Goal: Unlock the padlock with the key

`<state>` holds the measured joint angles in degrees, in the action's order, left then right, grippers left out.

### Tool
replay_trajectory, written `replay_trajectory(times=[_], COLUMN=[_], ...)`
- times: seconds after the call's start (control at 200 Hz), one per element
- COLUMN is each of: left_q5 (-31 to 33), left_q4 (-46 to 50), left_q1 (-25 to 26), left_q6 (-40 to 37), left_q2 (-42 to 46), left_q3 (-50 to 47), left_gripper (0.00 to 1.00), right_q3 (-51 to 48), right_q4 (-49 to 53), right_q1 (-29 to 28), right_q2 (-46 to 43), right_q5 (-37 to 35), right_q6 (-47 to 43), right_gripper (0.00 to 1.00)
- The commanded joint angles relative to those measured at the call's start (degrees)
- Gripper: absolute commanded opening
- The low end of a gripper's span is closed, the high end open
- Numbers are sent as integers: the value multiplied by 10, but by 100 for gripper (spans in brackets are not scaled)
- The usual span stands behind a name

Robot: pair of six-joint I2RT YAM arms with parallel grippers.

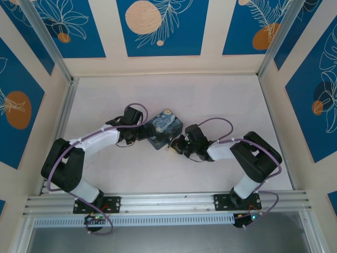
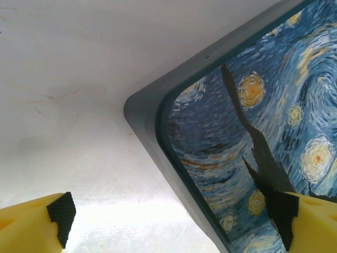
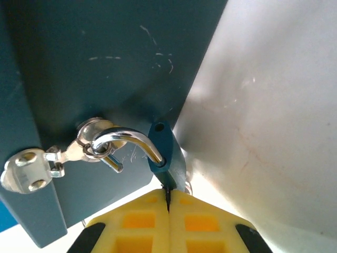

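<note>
The key (image 3: 167, 193) is almost wholly hidden. Only a thin dark edge shows, pinched between the 2 yellow fingers of the right gripper (image 3: 168, 208), which are pressed flat together on it. Whether its tip sits inside the padlock (image 3: 166, 154) cannot be told, nor whether the shackle (image 3: 129, 139) has sprung free. In the top view the lock is too small to make out.

The padlock sits just ahead of the right fingertips, meeting the key's edge. Its long axis runs straight away from the gripper, shackle end farthest. The silver shackle curves off to one side through a ring (image 3: 88, 138) on the dark side wall of the tin (image 3: 105, 58).

Both arms fold at the elbow and reach inward to the tin, the left arm (image 1: 95, 138) opposite the right arm (image 1: 226, 150). The left gripper (image 2: 171, 211) is spread wide and holds nothing. The tin's corner lies between its fingers, 1 pad (image 2: 281, 213) over the painted lid and the other over the bare table (image 2: 79, 79).
</note>
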<state>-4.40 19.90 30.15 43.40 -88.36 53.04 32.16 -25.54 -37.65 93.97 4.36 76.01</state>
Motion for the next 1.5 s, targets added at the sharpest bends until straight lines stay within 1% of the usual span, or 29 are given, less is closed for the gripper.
replay_trajectory(times=[0.0,0.21,0.33,0.42,0.625,0.84,0.94,1.015,1.125,1.21,1.34,1.495], left_q5=[25,23,24,22,29,39,38,38,38,40,41,38], left_q4=[53,52,53,54,66,86,92,95,96,109,130,152], left_q1=[7,6,7,7,6,4,2,-1,-8,-18,-32,-45], left_q6=[0,-2,-2,-2,-18,-41,-48,-53,-63,-76,-92,-93], left_q2=[-27,-31,-31,-30,-38,-40,-47,-54,-56,-51,-28,18], left_q3=[-26,-30,-30,-28,-4,39,57,69,86,107,132,137], left_gripper=[96,96,96,96,97,98,99,99,100,100,100,100], right_q3=[3,34,47,34,-37,-104,-103,-95,-80,-58,-13,59], right_q4=[-32,-43,-18,4,62,167,215,235,238,232,219,193], right_q1=[18,51,71,88,127,177,184,183,172,150,105,51], right_q2=[16,20,8,-16,-106,-235,-276,-290,-283,-266,-211,-113], right_q5=[-6,31,46,47,43,24,17,21,28,28,21,20], right_q6=[27,19,7,-7,-38,-76,-95,-104,-107,-105,-101,-94], right_gripper=[0,0,0,0,0,0,7,11,15,15,15,15])
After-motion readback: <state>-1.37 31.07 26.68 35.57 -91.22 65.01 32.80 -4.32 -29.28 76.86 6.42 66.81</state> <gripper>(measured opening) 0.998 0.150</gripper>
